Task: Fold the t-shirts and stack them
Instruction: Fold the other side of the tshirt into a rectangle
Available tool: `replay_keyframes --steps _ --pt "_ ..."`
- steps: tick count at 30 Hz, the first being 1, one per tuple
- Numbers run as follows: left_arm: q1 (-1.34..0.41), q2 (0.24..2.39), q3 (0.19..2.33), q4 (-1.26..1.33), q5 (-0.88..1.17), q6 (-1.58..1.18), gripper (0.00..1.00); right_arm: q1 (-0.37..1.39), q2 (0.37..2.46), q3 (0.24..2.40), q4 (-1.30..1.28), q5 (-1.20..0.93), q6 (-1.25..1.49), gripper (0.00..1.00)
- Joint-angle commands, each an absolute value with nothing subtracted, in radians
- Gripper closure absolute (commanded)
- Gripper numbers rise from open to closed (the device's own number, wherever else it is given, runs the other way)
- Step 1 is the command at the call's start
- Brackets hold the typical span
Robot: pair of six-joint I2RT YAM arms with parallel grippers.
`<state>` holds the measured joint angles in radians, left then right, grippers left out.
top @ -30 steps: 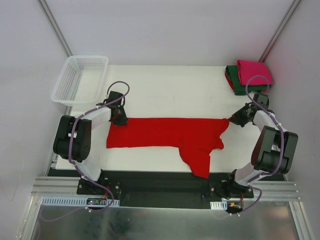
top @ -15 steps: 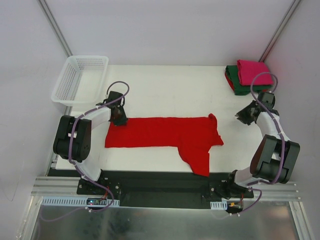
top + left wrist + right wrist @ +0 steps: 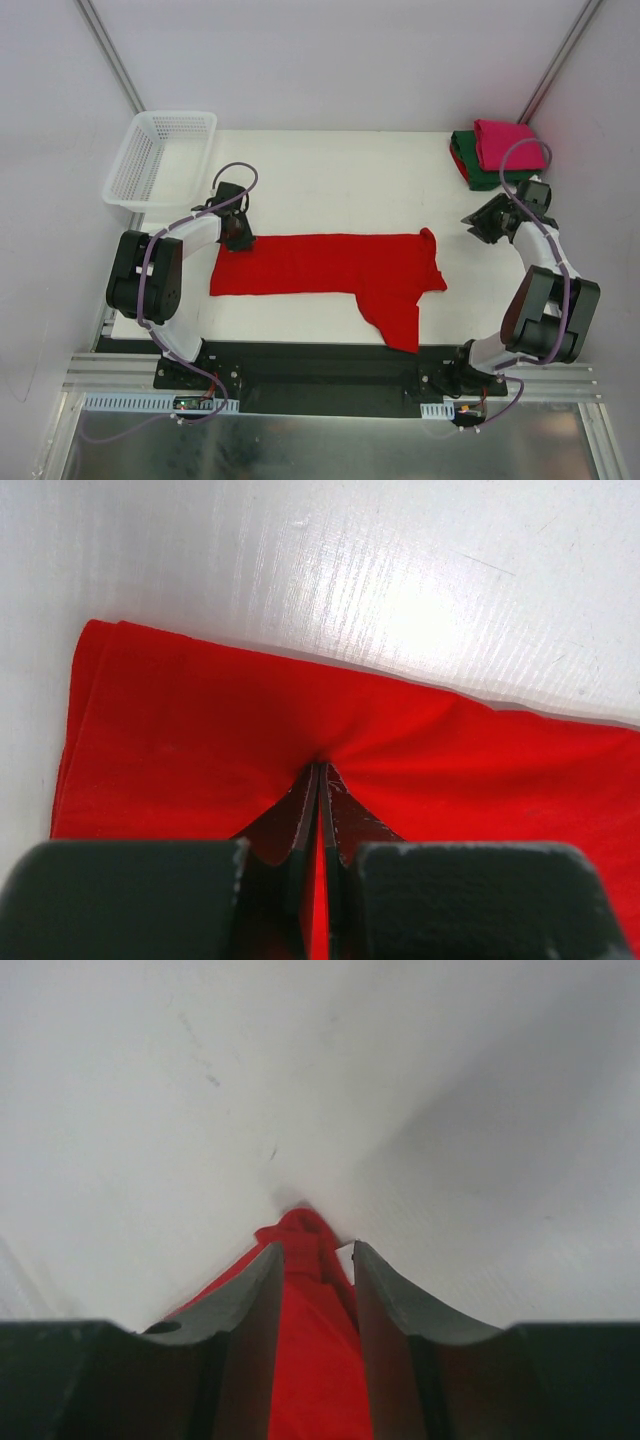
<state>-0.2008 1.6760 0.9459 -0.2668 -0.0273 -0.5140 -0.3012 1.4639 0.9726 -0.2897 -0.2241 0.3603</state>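
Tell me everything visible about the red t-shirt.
Plain bright red soft cloth, the red t-shirt lies flat on the white table as a long left-to-right band, one flap reaching toward the near edge, a small bunched peak at its right corner. The left gripper pinches its far left edge; the right gripper stands open, clear of it.

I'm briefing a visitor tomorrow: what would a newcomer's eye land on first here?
The bright red t-shirt spread across the middle of the white table, one part draped over the near edge, the left gripper shut on its left end. Then the magenta-pink t-shirt folded atop the dark green t-shirt, far right corner.
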Motion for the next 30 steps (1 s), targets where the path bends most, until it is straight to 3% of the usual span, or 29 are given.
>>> replay_keyframes --steps 1,16,19,20,21,30 --pt "-0.187 1.704 0.914 -0.359 -0.069 -0.497 1.0 -0.244 1.515 1.008 -0.203 -0.465 0.334 0.63" --pt "-0.187 1.718 0.933 -0.351 -0.054 -0.491 1.0 0.075 1.408 0.94 -0.423 -0.286 0.172 0.64" --pt "-0.187 1.718 0.933 -0.353 -0.055 -0.489 1.0 0.132 1.411 0.927 -0.459 -0.217 0.166 0.78" --pt "-0.187 1.715 0.933 -0.353 -0.057 -0.488 1.0 0.144 1.414 0.916 -0.462 -0.204 0.169 0.92" --pt "-0.187 1.715 0.931 -0.353 -0.057 -0.488 1.0 0.156 1.419 0.913 -0.466 -0.183 0.167 0.96" --pt "-0.187 1.724 0.946 -0.351 -0.058 -0.479 1.0 0.253 1.594 0.981 -0.495 -0.017 0.184 0.99"
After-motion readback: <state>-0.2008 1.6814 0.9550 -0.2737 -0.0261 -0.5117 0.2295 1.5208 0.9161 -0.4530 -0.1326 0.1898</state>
